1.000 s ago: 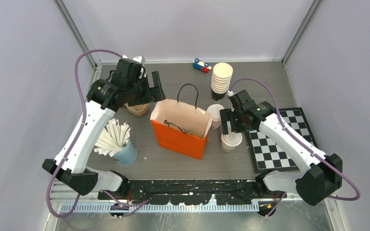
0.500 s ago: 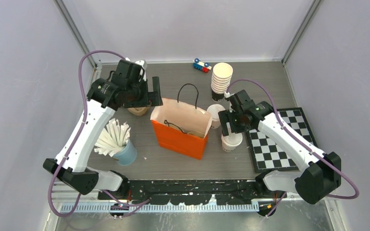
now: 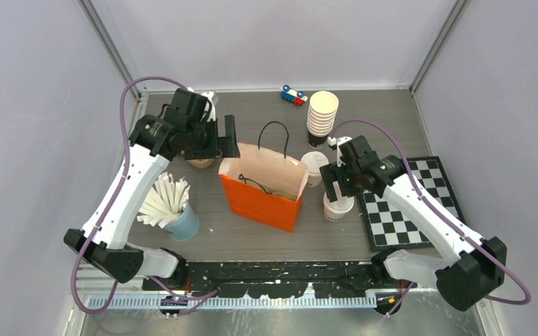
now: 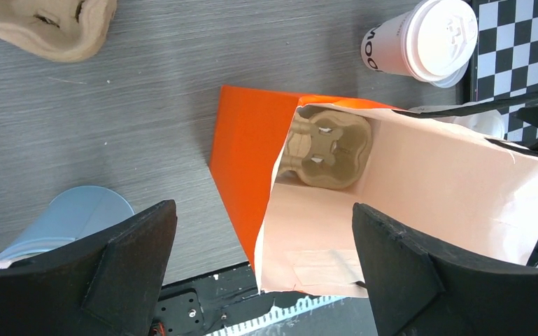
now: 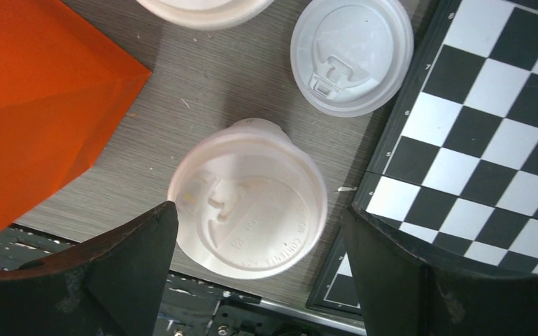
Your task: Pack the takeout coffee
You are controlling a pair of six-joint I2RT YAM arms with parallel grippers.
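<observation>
Grey counter (image 3: 252, 238): two lidded cups (image 5: 248, 203) and a loose lid are counted beside one orange bag (image 3: 259, 199). Left gripper (image 4: 262, 231) and right gripper (image 5: 259, 213) are held downward, spread.

The left arm (image 3: 122, 199) rises from its base at the near left, its white link running toward the far side to a bent black wrist that turns right, so that the left gripper (image 3: 228, 137) faces right and downward with its two black fingers (image 4: 129, 262) spread wide apart. The right arm (image 3: 420, 206) reaches from its base at the near right toward the far left, folding at the wrist near the scene's middle. There the right gripper (image 3: 335, 190) points almost straight down, its fingers (image 5: 129, 269) also held wide apart.
</observation>
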